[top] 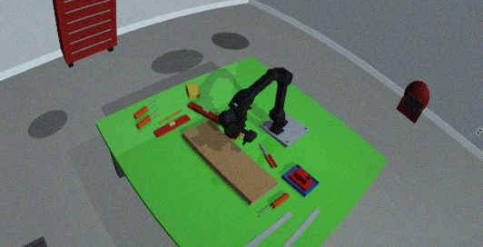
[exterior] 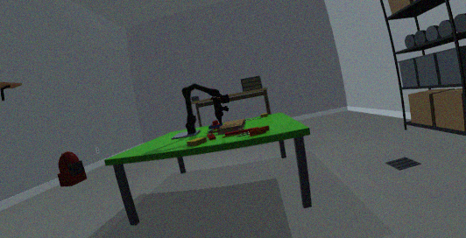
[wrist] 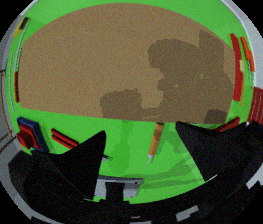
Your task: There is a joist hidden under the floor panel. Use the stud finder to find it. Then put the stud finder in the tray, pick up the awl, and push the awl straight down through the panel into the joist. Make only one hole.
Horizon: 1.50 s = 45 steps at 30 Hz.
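Tools on the green counter (top: 336, 165) (exterior: 162, 152) (wrist: 82, 125), by count: one brown floor panel (top: 227, 163) (exterior: 232, 126) (wrist: 97, 60), one blue tray (top: 305, 193) (wrist: 39, 132), one red stud finder (top: 301, 178) (wrist: 26, 139) lying in that tray, one awl (top: 241, 135) (wrist: 155, 141), or what looked like it, beside the panel's long edge, pale tip pointing away from it. Also three orange-handled screwdrivers, two together and one near the tray; two red bars; one pair of red-handled pliers (top: 270, 157); one thin orange stick (top: 171, 116); one yellow block (top: 192, 91) (exterior: 196, 142); two grey strips at one end.

Counter was flat, dark-legged. Arm stood on one grey base plate (top: 300, 131) (exterior: 177, 137). Grey floor, pale walls, one red drawer cabinet (top: 86, 20), one shelf rack (exterior: 400, 89) with boxes, one bench (exterior: 267, 102) at the back, one floor vent (exterior: 403, 164).

Pincer (top: 248, 138) (exterior: 220, 122) (wrist: 140, 129): released, spread almost fully, nothing grasped. Hung over the awl's side of the panel, fingers pointing down. Wrist view had the awl in the gap between the fingertips; contact with it or the counter, couldn't tell.
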Available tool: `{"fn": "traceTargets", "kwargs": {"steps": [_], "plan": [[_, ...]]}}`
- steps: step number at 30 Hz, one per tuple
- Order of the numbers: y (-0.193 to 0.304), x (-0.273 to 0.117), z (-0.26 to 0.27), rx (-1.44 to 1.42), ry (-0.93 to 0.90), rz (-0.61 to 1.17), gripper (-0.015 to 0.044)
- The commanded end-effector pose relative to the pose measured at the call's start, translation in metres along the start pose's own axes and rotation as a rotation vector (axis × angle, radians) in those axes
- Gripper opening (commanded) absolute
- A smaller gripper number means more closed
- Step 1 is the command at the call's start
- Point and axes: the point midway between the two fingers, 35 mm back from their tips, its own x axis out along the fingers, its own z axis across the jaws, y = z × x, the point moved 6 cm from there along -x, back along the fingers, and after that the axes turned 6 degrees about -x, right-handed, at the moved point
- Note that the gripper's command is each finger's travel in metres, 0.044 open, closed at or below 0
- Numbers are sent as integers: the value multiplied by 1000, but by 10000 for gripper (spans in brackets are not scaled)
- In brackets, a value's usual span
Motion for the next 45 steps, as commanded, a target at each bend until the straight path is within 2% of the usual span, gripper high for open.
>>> {"fn": "traceTargets", "kwargs": {"steps": [1,17,45], "plan": [[34,8,-33,197,4,62,440],[38,9,-34,204,4,64,440],[38,54,-35,204,5,65,440]]}}
